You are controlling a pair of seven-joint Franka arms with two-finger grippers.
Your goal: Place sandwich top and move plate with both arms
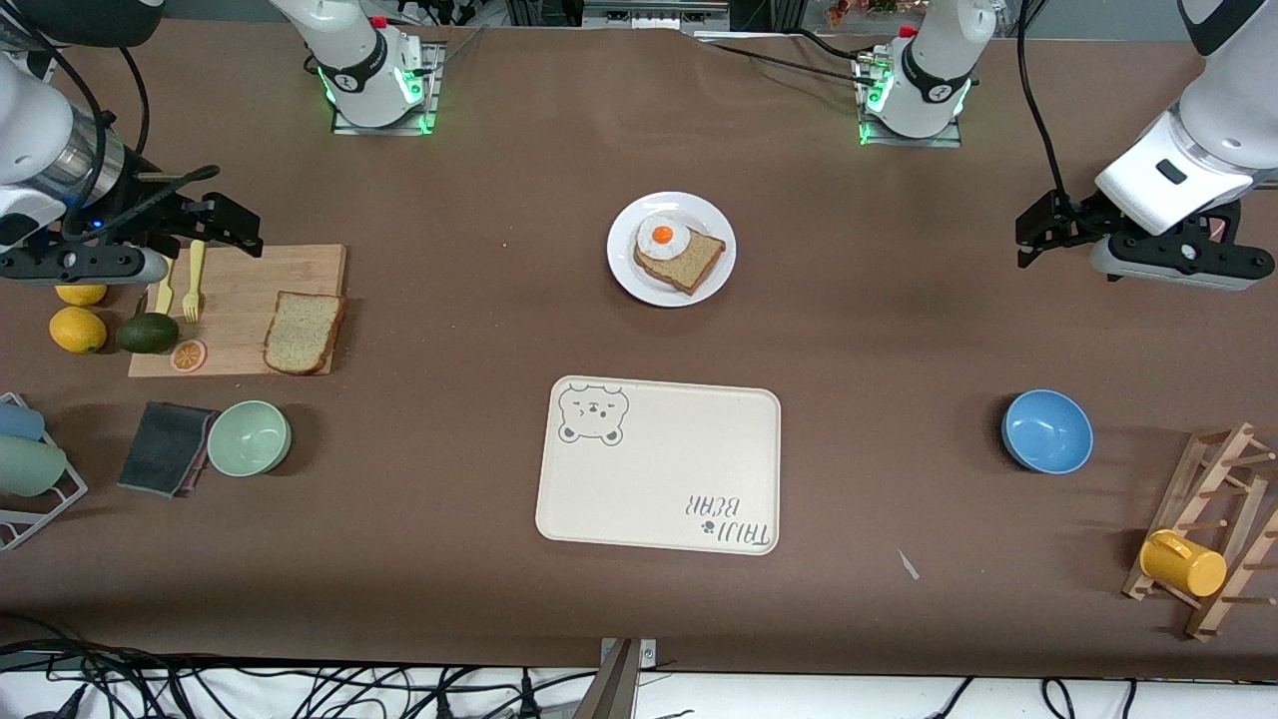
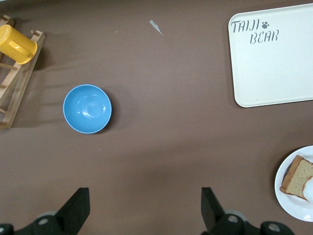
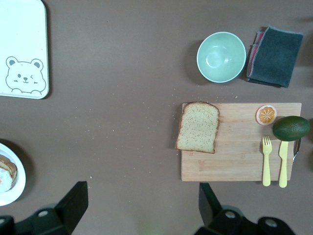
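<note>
Waiting | right gripper point(image 1: 235, 225) over cutting board point(image 1: 240, 350), fingers spread, empty | left gripper point(image 1: 1038, 232) parked, spread | sandwich top point(image 1: 304, 333) on board, 9 o'clock of plate point(image 1: 624, 275) | tip: descend square, pinch crust edges, lift level

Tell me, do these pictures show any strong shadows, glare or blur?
Front view: soft, even light, with faint shadows beside the green bowl and blue bowl, and green glow at both arm bases. Left wrist view: mild sheen inside the blue bowl. Right wrist view: the sandwich top looks sharp.
</note>
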